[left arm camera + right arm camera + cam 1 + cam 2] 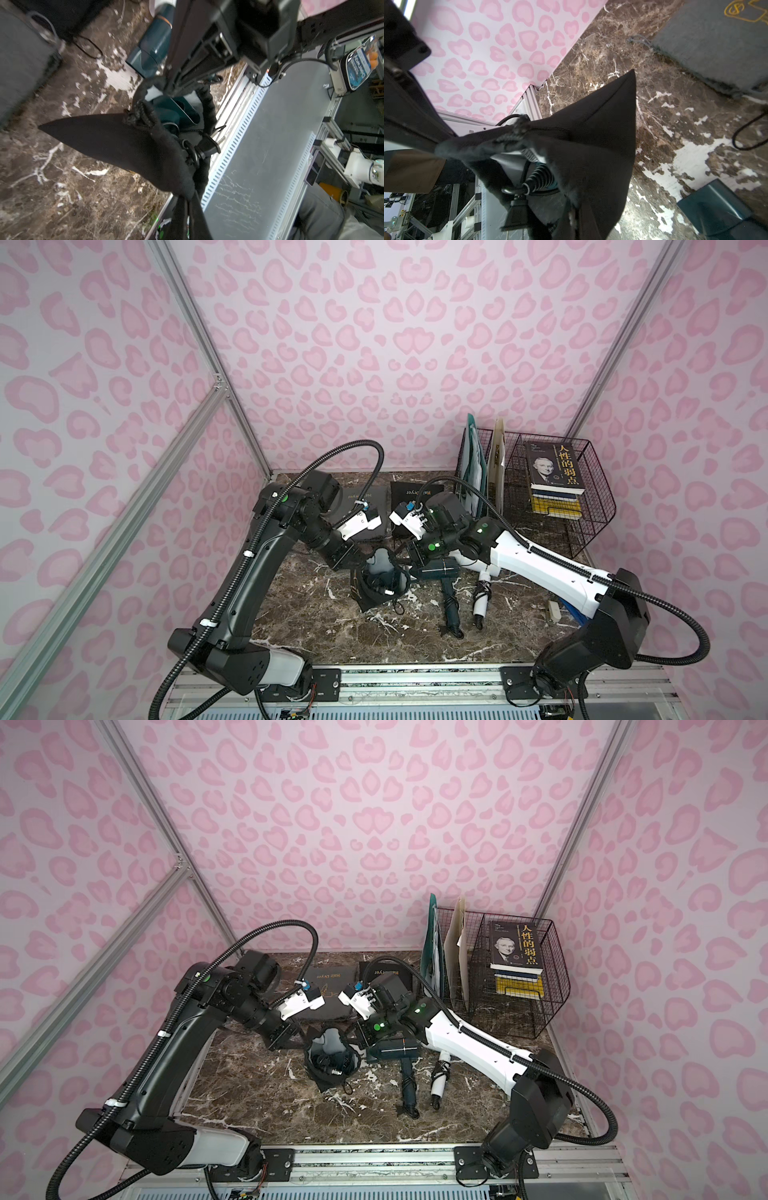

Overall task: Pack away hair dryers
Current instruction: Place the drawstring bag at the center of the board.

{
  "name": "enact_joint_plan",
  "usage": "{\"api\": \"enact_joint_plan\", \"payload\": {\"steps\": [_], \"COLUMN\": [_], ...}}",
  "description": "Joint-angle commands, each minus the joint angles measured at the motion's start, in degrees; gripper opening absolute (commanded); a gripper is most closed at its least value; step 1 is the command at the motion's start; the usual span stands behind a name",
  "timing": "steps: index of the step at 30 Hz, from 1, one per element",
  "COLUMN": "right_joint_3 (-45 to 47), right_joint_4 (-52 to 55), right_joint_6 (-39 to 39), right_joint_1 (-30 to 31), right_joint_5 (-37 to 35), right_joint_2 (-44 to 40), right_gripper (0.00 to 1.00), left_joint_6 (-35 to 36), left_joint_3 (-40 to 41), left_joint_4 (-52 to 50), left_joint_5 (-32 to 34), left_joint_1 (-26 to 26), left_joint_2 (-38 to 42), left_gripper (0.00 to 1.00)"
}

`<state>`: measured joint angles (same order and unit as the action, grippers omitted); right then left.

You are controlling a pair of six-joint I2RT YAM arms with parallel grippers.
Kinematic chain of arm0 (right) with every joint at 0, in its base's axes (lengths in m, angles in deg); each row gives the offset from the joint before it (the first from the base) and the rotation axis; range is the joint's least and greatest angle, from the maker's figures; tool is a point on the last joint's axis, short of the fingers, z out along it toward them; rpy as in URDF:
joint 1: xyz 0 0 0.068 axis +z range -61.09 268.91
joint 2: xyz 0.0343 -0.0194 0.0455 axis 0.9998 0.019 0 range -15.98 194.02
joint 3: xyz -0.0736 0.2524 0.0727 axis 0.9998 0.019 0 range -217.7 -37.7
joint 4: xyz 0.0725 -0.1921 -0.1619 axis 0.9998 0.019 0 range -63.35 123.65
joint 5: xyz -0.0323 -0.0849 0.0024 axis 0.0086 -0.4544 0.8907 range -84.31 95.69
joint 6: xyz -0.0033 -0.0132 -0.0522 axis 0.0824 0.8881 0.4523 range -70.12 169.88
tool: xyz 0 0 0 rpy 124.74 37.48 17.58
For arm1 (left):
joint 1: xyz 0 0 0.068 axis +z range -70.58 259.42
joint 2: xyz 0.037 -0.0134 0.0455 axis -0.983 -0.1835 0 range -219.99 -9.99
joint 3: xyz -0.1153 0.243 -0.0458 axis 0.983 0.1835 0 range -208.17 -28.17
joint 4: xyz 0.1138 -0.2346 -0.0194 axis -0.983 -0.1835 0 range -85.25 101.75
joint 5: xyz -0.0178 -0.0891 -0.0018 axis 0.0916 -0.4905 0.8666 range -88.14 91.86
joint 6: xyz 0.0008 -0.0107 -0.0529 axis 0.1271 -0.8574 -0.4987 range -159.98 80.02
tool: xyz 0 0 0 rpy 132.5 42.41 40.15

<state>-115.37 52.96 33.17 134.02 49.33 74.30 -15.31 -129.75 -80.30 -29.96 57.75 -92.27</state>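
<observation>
A black fabric pouch [380, 585] hangs open between my two grippers over the middle of the table. A dark teal hair dryer [180, 108] sits inside it, its coiled cord [537, 178] and plug at the mouth. My left gripper [189, 199] is shut on one side of the pouch rim [128, 141], and my right gripper [575, 209] is shut on the opposite side [591, 135]. A second dark teal hair dryer [436, 568] lies on the table just right of the pouch. Further right lies a white hair dryer [480, 601], partly under my right arm.
A flat grey pouch [353, 499] and a flat black pouch [415, 491] lie at the back of the marble table [316, 614]. A black wire basket [582, 531] with books and upright folders [478, 468] stands at the back right. Patterned walls enclose three sides.
</observation>
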Motion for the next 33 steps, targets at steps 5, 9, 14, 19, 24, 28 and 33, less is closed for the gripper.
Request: {"api": "enact_joint_plan", "payload": {"steps": [5, 9, 14, 19, 24, 28, 33], "right_joint_3": [-3.03, -2.58, -3.92, -4.48, -2.51, -1.89, -3.04], "right_joint_4": [8.03, 3.46, 0.49, -2.23, -6.32, -5.40, -0.40], "right_joint_6": [5.89, 4.73, 3.67, 3.21, 1.25, 0.95, 4.29], "right_joint_1": [-2.13, -3.28, -4.87, -6.18, -8.70, -10.08, -9.04], "right_joint_5": [1.48, 6.98, 12.53, 20.83, 25.82, 25.41, 21.95], "right_joint_2": [3.90, 2.86, 1.86, 0.36, -1.28, -0.68, 2.29], "right_gripper": [0.00, 0.00, 0.00, 0.00, 0.00, 0.00, 0.00], "left_joint_6": [4.40, 8.11, 9.46, 7.09, 4.98, 5.66, 4.94], "left_joint_3": [2.21, 6.54, 8.04, 12.93, 14.65, 9.19, 2.93], "left_joint_4": [-8.06, -9.35, -9.22, -5.98, -3.55, -7.31, -8.40], "left_joint_5": [-10.23, -10.55, -6.88, -2.44, 2.25, -0.50, -5.68], "left_joint_1": [0.05, 0.02, 0.05, -0.01, 0.23, 0.29, 0.30], "left_joint_2": [-1.00, 0.00, 1.96, 4.18, 6.80, 7.39, 7.13], "left_gripper": [0.02, 0.02, 0.02, 0.02, 0.02, 0.01, 0.02]}}
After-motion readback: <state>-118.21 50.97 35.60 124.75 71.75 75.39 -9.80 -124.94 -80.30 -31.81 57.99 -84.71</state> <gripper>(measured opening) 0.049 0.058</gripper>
